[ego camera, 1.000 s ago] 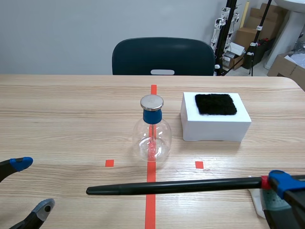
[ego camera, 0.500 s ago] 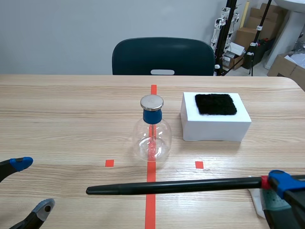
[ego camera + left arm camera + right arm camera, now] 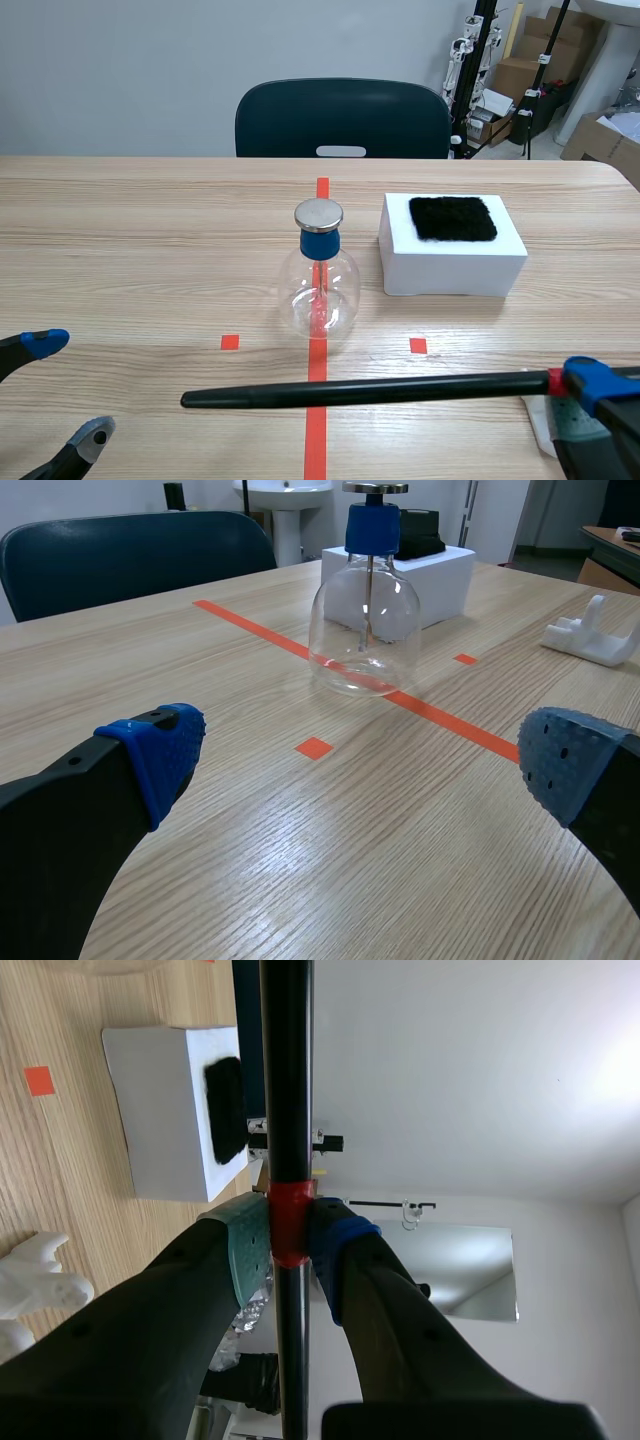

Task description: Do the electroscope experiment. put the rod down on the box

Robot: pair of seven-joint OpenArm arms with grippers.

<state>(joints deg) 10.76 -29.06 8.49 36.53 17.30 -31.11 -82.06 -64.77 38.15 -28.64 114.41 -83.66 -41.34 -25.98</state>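
- Now the long black rod with a red band runs level over the near part of the wooden surface, well apart from the white box with a black pad on top.
- Right gripper sits low at the right, fingers clamped on the red band.
- Left gripper sits low at the left, fingers spread wide, facing the clear glass flask.

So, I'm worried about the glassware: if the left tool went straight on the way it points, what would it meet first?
Probably the glass flask, standing ahead of the open left tool; the white box sits behind it. Depth is unclear.
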